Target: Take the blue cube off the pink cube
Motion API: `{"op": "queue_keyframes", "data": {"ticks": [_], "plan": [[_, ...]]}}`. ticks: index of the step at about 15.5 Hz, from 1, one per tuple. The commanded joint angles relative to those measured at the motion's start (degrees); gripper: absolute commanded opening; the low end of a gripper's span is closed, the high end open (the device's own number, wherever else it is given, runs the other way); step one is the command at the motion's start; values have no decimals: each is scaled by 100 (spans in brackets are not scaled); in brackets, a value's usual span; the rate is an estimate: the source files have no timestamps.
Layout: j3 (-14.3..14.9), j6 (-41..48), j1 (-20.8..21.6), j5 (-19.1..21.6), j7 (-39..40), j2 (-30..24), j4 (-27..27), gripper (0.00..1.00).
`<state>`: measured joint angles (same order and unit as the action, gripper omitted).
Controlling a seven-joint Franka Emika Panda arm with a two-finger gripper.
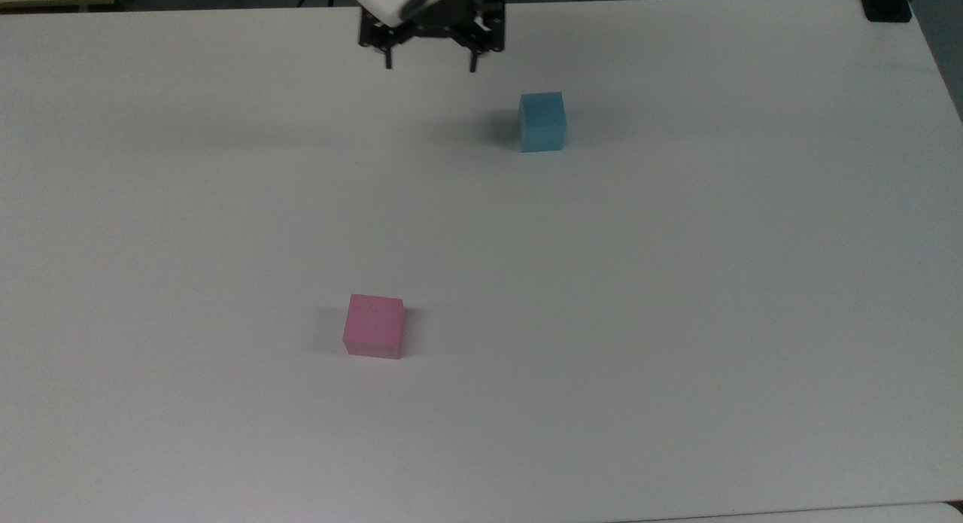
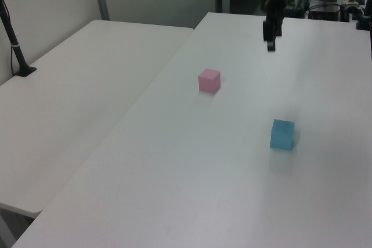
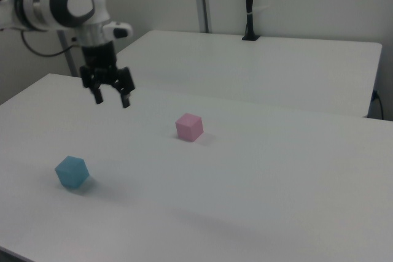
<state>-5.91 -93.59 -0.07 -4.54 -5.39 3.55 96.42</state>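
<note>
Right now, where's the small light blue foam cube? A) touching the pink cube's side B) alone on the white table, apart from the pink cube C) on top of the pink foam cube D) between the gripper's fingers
B: the light blue foam cube sits on the white table, well apart from the pink foam cube, while the open gripper hangs empty above the table.

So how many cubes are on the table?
2. The blue cube sits alone on the table toward the top view's upper middle; the pink cube sits apart, lower and to the top view's left.
</note>
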Motion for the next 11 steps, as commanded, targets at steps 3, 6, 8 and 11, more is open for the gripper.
{"op": "queue_keyframes", "data": {"ticks": [3,6,8,11], "plan": [[766,386,15,23,319,-38,-502,100],[793,368,15,32,494,-30,-502,100],[793,385,15,41,617,-30,-502,100],[819,377,-11,50,855,-64,-502,100]]}}
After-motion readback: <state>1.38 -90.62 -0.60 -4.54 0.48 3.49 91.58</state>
